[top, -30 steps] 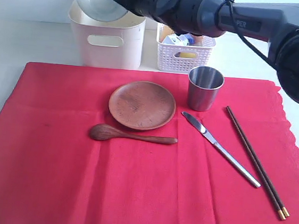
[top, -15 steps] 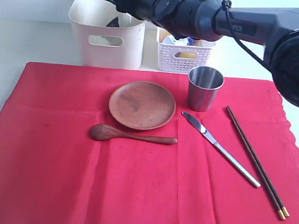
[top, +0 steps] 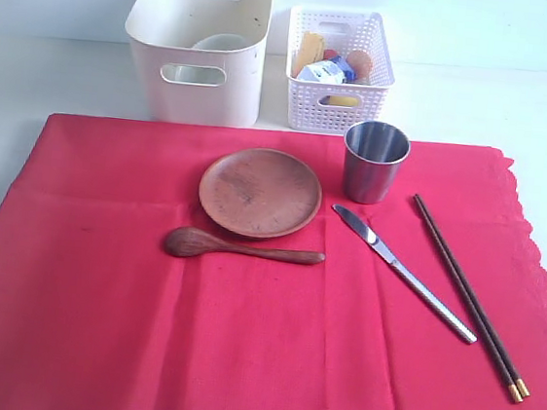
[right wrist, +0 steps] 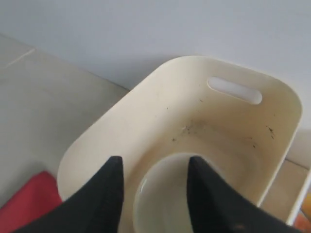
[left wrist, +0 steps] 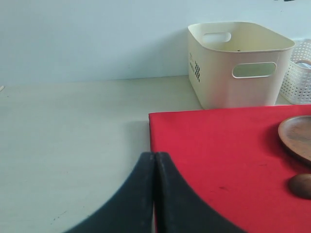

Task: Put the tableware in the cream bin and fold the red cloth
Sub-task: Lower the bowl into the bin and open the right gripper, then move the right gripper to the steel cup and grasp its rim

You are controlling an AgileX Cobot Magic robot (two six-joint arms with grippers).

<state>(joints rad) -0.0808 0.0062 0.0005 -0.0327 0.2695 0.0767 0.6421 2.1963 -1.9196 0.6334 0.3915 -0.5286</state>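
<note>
I am hovering right gripper [right wrist: 155, 162] over cream bin [right wrist: 160, 102], 11 o'clock from plate [top: 260, 192], jaws apart, empty, since bowl [right wrist: 163, 206] is lying inside; left gripper [left wrist: 155, 160] is idling clear, jaws together.

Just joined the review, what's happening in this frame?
The right gripper hangs open above the cream bin, and the pale bowl lies inside it. The wooden plate, wooden spoon, steel cup, knife and chopsticks lie on the red cloth, not yet binned. The left gripper is shut by the cloth's edge, holding nothing. The cloth is spread flat, unfolded.
</note>
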